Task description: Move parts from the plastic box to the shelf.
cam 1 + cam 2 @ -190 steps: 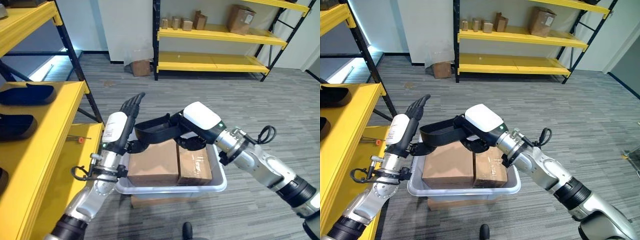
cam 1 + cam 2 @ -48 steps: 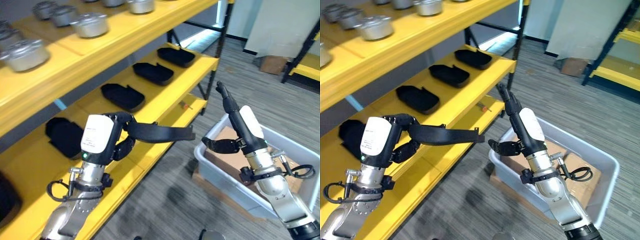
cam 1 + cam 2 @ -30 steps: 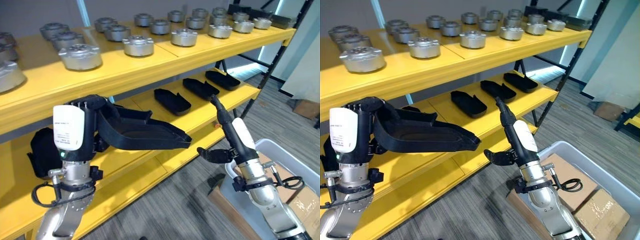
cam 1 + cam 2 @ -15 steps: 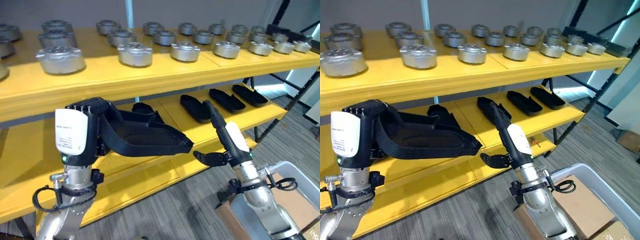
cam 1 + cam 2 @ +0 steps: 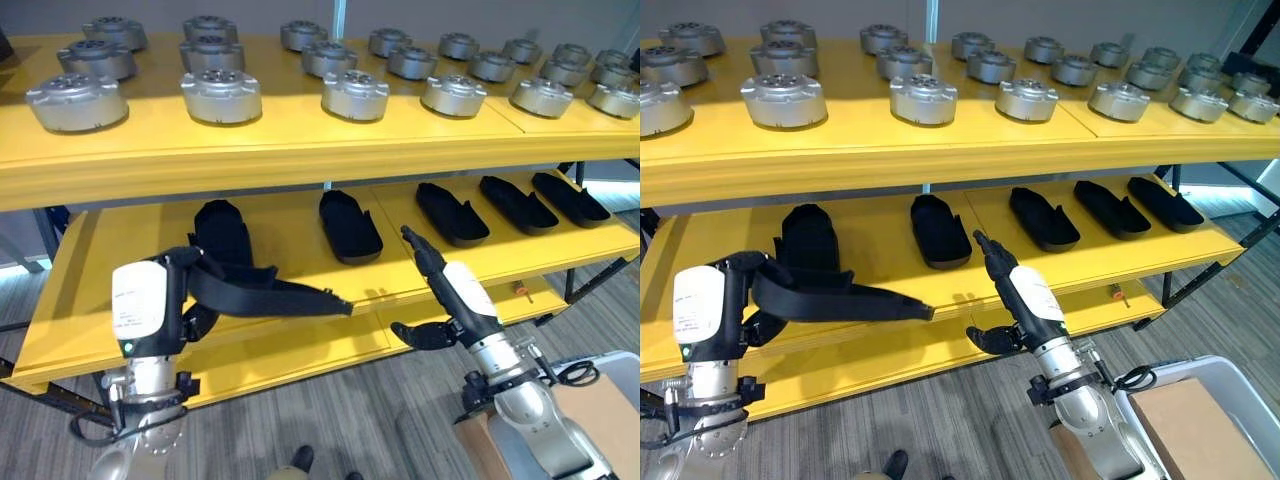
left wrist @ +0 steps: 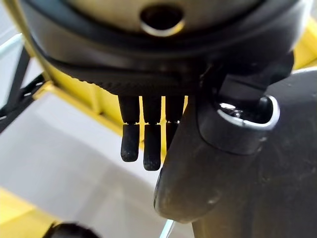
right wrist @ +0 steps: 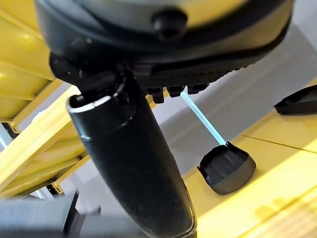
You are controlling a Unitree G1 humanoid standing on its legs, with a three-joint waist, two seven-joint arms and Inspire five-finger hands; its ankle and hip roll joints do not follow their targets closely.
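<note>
My left hand [image 5: 140, 305] is shut on one end of a long black plastic part [image 5: 272, 294], holding it out level in front of the yellow middle shelf [image 5: 285, 255]. Its thumb [image 6: 237, 124] presses on the part [image 6: 233, 203] in the left wrist view. Several similar black parts [image 5: 350, 225] lie in a row on that shelf. My right hand [image 5: 458, 293] hovers open in front of the shelf's edge, fingers straight and holding nothing. The grey plastic box [image 5: 612, 366] shows at the lower right with a cardboard box [image 5: 1195, 425] inside.
The top shelf carries several round silver metal parts [image 5: 220, 95]. A small orange-handled tool [image 5: 520, 290] lies on the lowest yellow shelf [image 5: 300, 345]. There is bare shelf between the leftmost black part [image 5: 222, 232] and the one beside it. Grey floor lies below.
The camera has swung to face the shelf squarely. My left hand has lowered the black part a little and it now shows edge-on. The right hand has opened.
</note>
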